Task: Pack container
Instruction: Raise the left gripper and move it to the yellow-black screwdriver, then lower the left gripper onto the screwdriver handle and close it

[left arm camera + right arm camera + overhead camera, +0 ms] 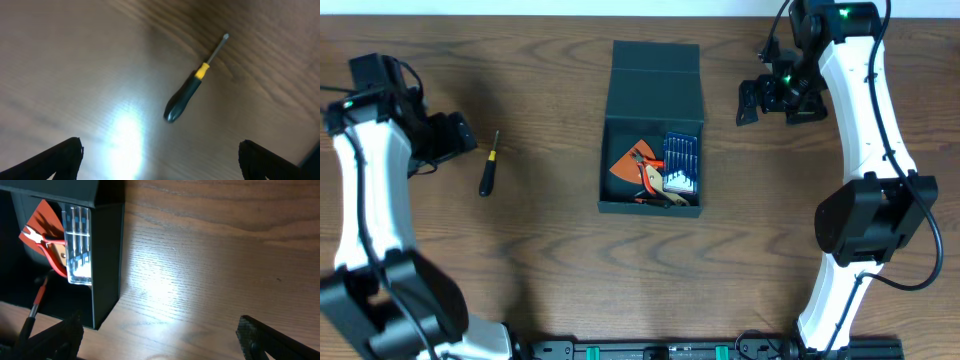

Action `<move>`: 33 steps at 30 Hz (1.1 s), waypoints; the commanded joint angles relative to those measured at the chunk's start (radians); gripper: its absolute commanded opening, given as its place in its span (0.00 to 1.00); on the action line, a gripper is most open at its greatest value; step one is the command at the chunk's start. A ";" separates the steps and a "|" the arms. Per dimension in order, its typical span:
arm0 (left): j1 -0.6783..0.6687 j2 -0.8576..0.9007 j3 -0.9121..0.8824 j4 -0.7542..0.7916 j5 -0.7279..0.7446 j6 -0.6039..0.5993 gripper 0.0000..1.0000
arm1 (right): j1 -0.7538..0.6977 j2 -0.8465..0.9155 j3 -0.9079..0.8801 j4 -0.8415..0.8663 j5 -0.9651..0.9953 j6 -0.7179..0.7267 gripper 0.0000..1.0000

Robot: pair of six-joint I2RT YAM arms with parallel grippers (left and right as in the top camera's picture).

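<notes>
The dark teal-black container (653, 135) stands open at the table's middle, its flap lid folded back at the far side. Inside lie an orange piece, red-handled pliers (650, 180) and a clear case of blue tools (681, 165). The container also shows in the right wrist view (106, 255). A black-and-yellow screwdriver (488, 165) lies on the table left of the container; it also shows in the left wrist view (192, 87). My left gripper (455, 135) is open and empty, above the table beside the screwdriver. My right gripper (755, 100) is open and empty, right of the container's lid.
The wooden table (540, 270) carries nothing else. The arm bases stand at the front edge, left and right.
</notes>
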 commanded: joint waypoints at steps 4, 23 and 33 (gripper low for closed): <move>0.000 0.144 -0.010 0.010 0.044 0.177 0.98 | 0.008 -0.012 -0.005 -0.019 0.028 -0.033 0.99; -0.040 0.281 -0.010 0.081 -0.003 0.337 0.98 | 0.008 -0.012 -0.005 -0.016 0.053 -0.051 0.99; -0.041 0.309 -0.010 0.111 -0.017 0.364 0.98 | 0.008 -0.012 -0.005 -0.016 0.072 -0.051 0.99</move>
